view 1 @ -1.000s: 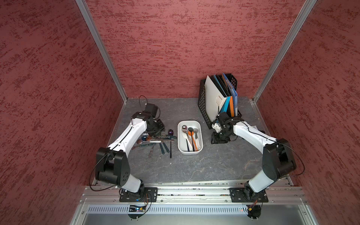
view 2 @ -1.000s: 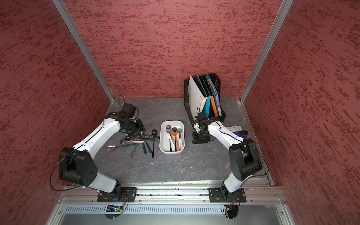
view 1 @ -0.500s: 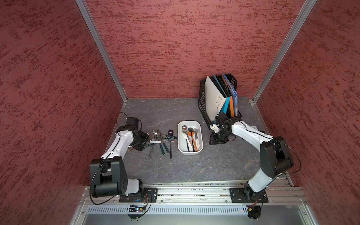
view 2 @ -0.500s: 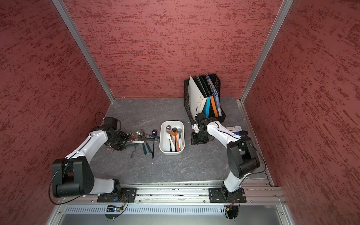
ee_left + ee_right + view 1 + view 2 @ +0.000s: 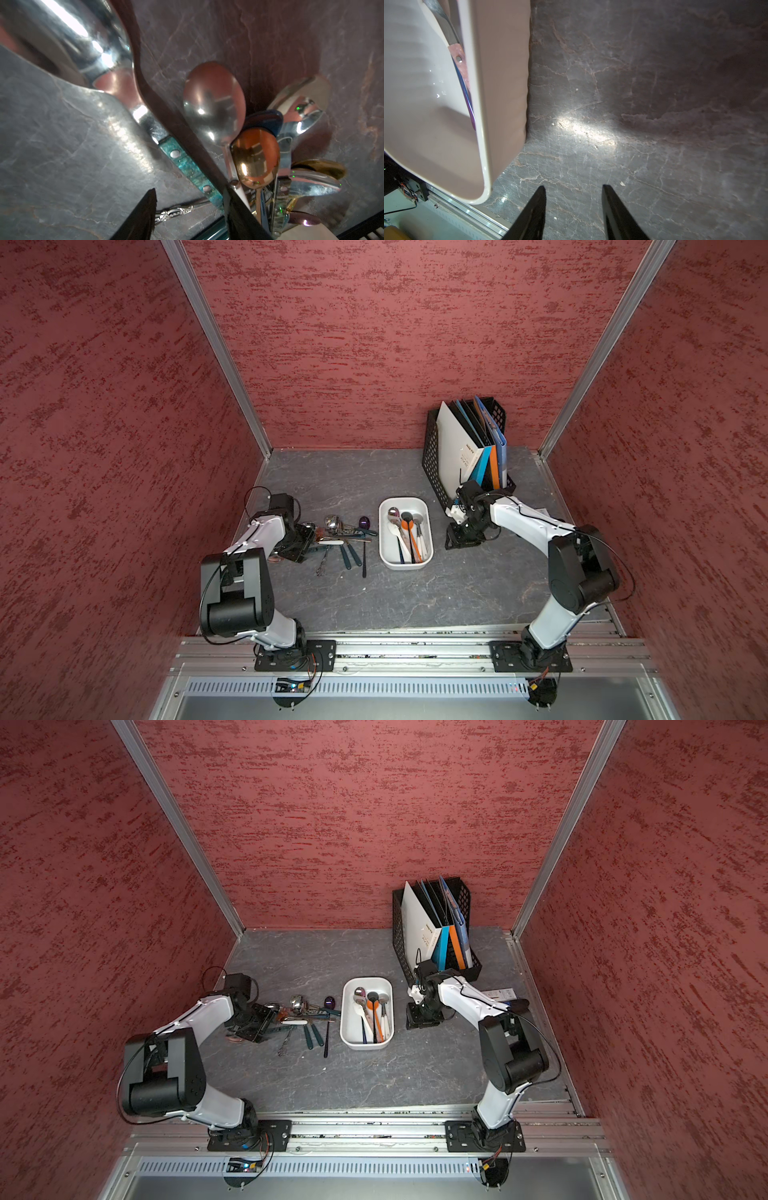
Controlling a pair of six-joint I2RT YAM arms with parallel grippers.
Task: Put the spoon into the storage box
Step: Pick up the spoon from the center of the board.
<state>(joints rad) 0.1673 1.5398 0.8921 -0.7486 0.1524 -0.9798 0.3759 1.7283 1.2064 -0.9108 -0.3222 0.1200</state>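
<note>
Robot lab cell: red panel walls (image 5: 374,344), aluminium rail (image 5: 415,649) (both arms (image 5: 523,522) bolted on).

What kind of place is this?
Probably a robot practice booth, not a home: a left arm and right arm bolted to a metal rail, with red walls boxing in a table.

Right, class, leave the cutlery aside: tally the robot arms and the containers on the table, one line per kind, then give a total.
Robot arms: 2 (left arm, right arm)
White storage box: 1
Black file rack: 1
Total: 4
</note>
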